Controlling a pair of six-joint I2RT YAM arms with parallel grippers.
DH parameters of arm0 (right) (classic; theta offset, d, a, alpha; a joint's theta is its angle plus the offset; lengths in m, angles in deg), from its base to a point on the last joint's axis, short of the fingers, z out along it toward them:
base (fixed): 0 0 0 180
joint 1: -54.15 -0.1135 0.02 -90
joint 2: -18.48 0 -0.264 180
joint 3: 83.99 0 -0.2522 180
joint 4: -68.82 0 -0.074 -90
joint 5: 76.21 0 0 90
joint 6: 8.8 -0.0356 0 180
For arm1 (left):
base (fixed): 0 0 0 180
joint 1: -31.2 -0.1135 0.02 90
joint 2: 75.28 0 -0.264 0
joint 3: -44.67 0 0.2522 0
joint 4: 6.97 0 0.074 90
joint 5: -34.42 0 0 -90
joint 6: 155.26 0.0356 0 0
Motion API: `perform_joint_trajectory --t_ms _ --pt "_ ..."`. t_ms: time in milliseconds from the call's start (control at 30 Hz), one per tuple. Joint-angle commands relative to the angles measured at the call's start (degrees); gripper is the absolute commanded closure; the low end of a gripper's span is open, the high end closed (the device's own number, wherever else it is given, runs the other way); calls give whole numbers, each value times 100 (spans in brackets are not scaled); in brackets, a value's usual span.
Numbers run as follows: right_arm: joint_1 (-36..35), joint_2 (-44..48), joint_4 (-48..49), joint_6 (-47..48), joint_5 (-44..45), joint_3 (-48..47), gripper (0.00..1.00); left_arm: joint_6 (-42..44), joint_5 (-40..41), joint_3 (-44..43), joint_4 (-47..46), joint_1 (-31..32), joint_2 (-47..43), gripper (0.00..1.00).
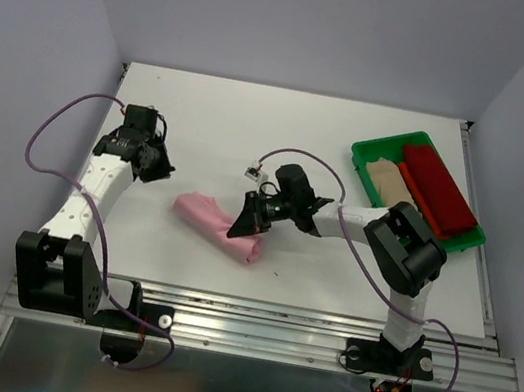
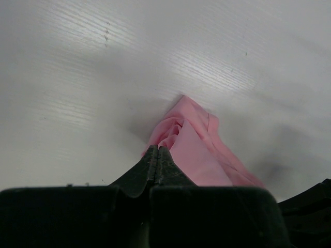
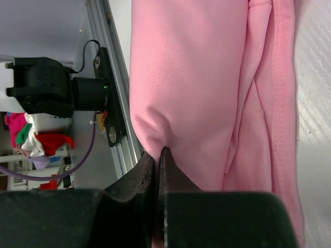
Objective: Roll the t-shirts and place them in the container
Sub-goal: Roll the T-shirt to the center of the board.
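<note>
A light pink t-shirt (image 1: 219, 227) lies rolled into a loose bundle at the middle of the table. My right gripper (image 1: 247, 220) bears down on the roll's right end, and in the right wrist view it (image 3: 159, 151) is shut on a pinched fold of the pink cloth (image 3: 191, 77). My left gripper (image 1: 158, 171) hovers left of the roll, apart from it. In the left wrist view its jaws (image 2: 158, 149) are shut with nothing between them, and the roll's end (image 2: 186, 139) lies just ahead. A beige t-shirt (image 1: 387, 180) and a dark red t-shirt (image 1: 438, 190) lie folded in the tray.
A green plastic tray (image 1: 368, 155) stands at the back right of the white table, next to the right arm's elbow (image 1: 405, 247). Purple cables loop off both arms. The table's metal front rail (image 1: 262, 310) runs under the arm bases.
</note>
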Motion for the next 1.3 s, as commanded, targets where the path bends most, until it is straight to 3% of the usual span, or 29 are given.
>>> perform_joint_trajectory --t_ms 0,367,667,1267 --pt "109 -146 840 -653 -506 145 99 64 -119 95 1 94 -211 100" --pt "434 -489 1517 -1375 -795 444 99 -86 118 420 185 946 -158 100" --pt "593 -629 2379 -2052 -928 699 99 -42 400 569 423 1202 -263 100" --pt "760 -972 3356 -2808 -1086 937 99 -24 -400 412 -482 1615 562 100"
